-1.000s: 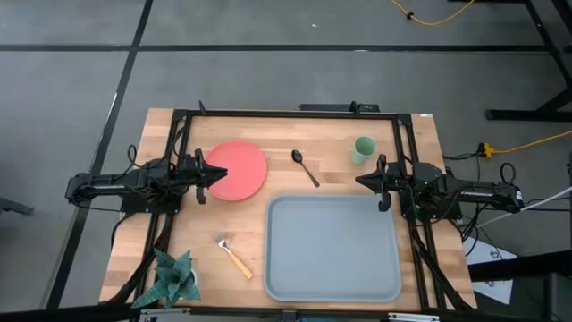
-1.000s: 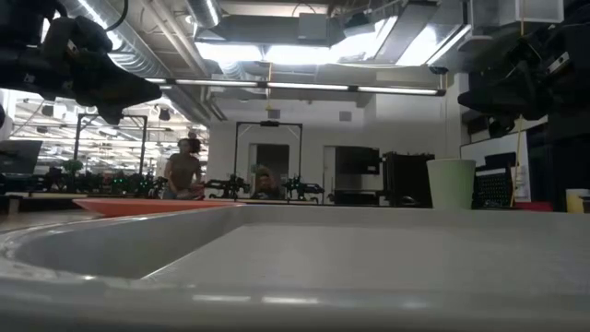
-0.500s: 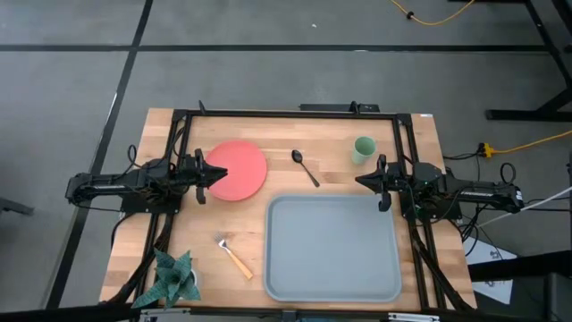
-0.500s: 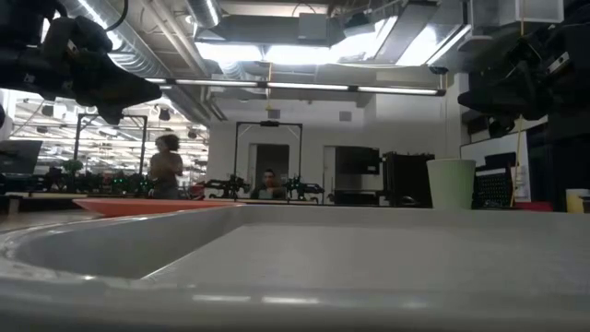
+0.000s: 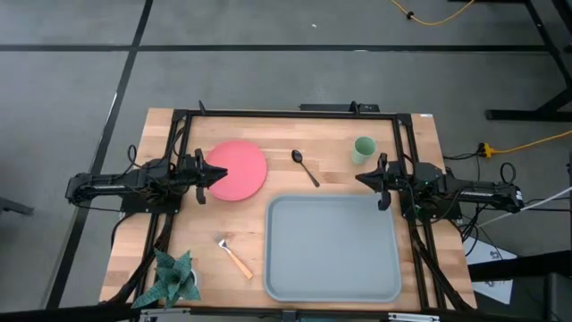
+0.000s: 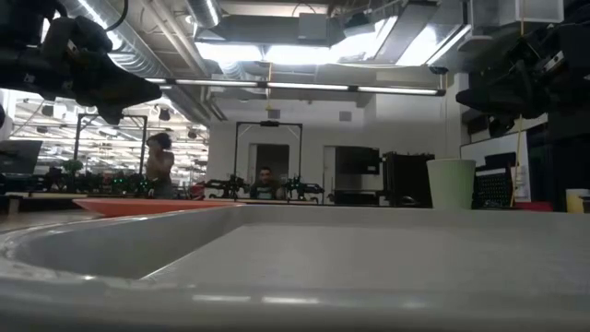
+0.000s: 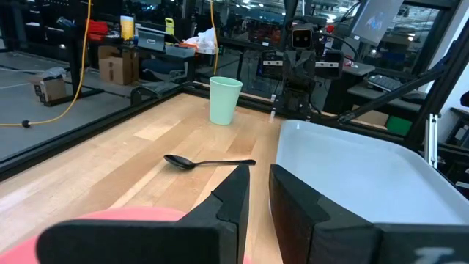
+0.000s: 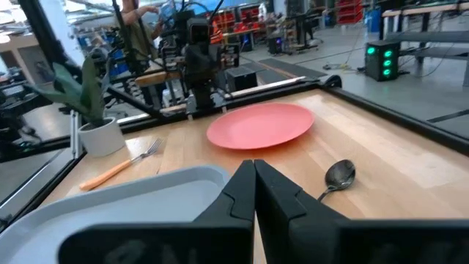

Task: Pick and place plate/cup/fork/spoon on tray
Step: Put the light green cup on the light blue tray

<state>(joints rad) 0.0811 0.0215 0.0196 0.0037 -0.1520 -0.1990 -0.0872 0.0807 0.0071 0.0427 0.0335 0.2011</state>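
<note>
Fingers of left gripper slightly parted, coral-red plate, grey-blue tray

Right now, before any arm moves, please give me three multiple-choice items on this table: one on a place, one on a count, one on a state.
1. Where is the fork?
A. on the wood left of the tray
B. on the plate
C. inside the cup

2. How many things lie on the tray?
A. two
B. none
C. four

3. How is the right gripper?
A. open
B. shut on the spoon
C. shut, holding nothing

Answers:
1 A: the high view shows it on bare wood beside the tray.
2 B: the tray's floor is bare.
3 C: its fingers meet in the right wrist view.
</note>
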